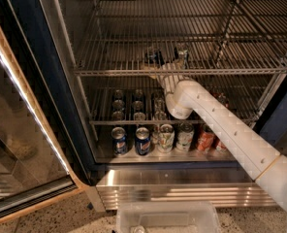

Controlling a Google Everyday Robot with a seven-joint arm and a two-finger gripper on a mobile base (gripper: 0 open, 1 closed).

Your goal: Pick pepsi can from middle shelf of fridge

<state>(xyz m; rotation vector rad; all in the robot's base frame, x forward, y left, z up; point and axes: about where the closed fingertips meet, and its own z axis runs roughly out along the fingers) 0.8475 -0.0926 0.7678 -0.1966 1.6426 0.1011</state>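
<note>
The fridge (41, 76) stands open, with a dark blue frame and chrome wire racks. On the middle shelf (114, 72) a small dark can (153, 56), which I take for the pepsi can, stands near the front rail. A pale silver can (182, 52) stands just to its right. My gripper (156, 68) reaches onto this shelf on the white arm (221, 130) that comes from the lower right. It is right at the front lower side of the dark can. I cannot tell if it touches the can.
The glass door (17, 130) hangs open on the left. The lower racks hold several cans: two blue (142, 140), pale ones (166, 138) and orange-red ones (205, 139). A clear plastic bin (165, 217) sits on the floor below the ribbed steel base panel (182, 191).
</note>
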